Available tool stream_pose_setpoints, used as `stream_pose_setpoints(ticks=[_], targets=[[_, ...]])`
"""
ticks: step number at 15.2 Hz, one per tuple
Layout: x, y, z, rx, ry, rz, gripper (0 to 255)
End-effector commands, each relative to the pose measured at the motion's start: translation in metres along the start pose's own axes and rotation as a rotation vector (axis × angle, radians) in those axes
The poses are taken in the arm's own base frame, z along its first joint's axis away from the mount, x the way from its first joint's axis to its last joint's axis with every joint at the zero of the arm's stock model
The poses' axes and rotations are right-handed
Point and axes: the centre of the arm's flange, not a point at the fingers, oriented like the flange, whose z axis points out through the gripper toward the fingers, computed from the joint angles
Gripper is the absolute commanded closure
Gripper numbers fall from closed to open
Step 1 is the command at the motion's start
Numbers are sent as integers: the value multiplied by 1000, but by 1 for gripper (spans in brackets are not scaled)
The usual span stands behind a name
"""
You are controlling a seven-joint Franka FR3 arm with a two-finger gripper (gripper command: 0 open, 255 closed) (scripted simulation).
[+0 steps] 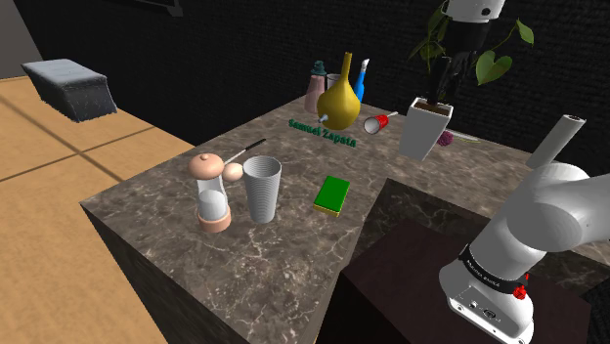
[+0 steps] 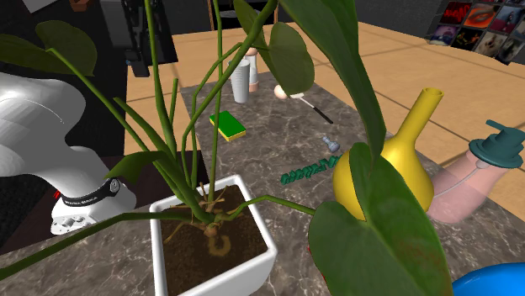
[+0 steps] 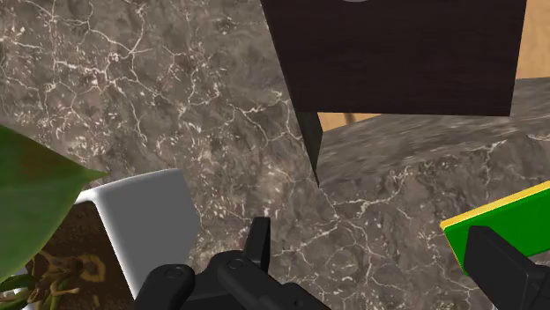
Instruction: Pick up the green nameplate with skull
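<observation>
Jaws read as released on my wrist feed: the two black fingers (image 3: 498, 264) stand well apart, with only the marble bench (image 3: 176, 88) between them and nothing in their grip. Just beside one finger I see the corner of a green block with a yellow edge (image 3: 507, 214). Beside the other is the corner of a white planter (image 3: 145, 220) with soil and a leaf.

On the shoulder view the jaws hang high over that planter, among the plant's leaves. The green nameplate (image 1: 323, 132) is well apart from them. It lies flat on the bench toward the shoulder view's left of the planter, and its lettering reads Samuel Zapata. It sits just in front of a yellow vase (image 1: 339, 103), between the vase and the green block. Farther out, near the bench's front corner, stands a white ribbed cup (image 1: 262, 189).
</observation>
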Motion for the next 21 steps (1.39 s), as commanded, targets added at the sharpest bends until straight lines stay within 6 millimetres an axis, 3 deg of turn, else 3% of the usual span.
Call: stream_pose_setpoints(ticks=[1, 21], targets=[[0, 0, 0, 0, 0, 0, 0], [263, -15, 91, -77, -105, -128, 0]])
